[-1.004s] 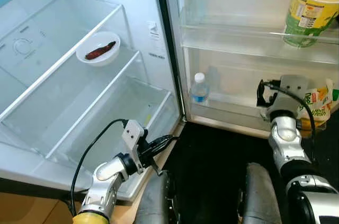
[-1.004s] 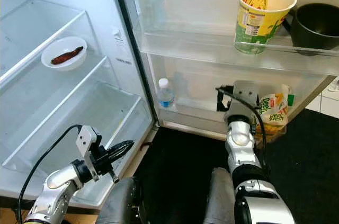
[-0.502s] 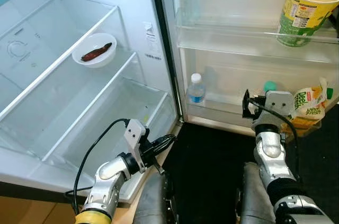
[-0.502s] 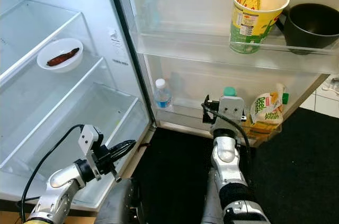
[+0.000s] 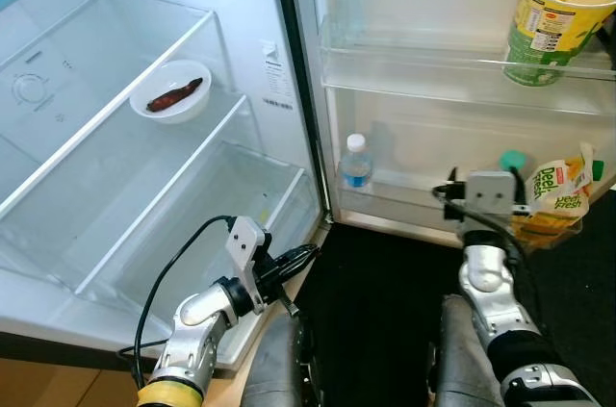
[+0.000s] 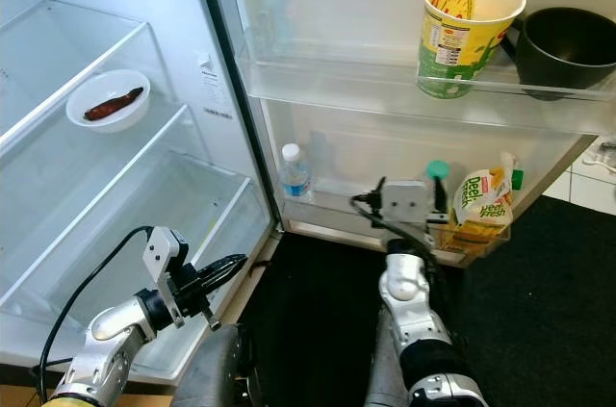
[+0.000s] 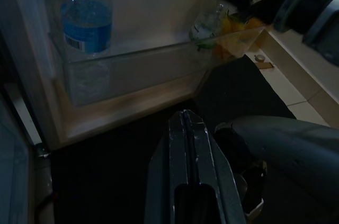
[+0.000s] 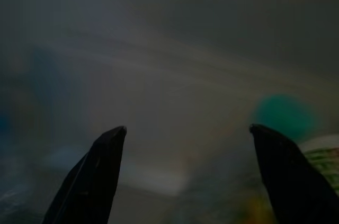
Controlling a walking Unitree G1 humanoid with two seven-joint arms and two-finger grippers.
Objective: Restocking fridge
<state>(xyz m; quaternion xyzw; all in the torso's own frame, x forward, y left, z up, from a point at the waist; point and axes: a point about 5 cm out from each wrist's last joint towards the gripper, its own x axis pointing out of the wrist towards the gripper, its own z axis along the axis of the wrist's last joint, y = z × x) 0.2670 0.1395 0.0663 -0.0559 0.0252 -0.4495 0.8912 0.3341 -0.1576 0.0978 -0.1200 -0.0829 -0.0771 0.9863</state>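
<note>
White fridge walls and clear shelves filled the scene, the cabinet open on the left and the door swung wide on the right. A white bowl (image 5: 173, 91) with a dark piece of food sat on a cabinet shelf. On the door, the upper bin (image 6: 385, 89) carried a yellow cup (image 6: 464, 30) and a dark pot (image 6: 570, 49); the lower bin (image 6: 337, 207) held a water bottle (image 6: 295, 171) at one end and a Deel Fresh pouch (image 6: 483, 203) with a teal-capped item just beside it at the other.

Compared with 1 second earlier, the right gripper (image 8: 185, 144) had backed away from the pouch toward the bin's middle, its 2 fingers spread wide and holding nothing. The pouch stayed in the bin, so that placement looked complete and the arm was probably free for another item. The left gripper (image 5: 289, 267) hung low by the cabinet's edge, fingers pressed together, idle.
</note>
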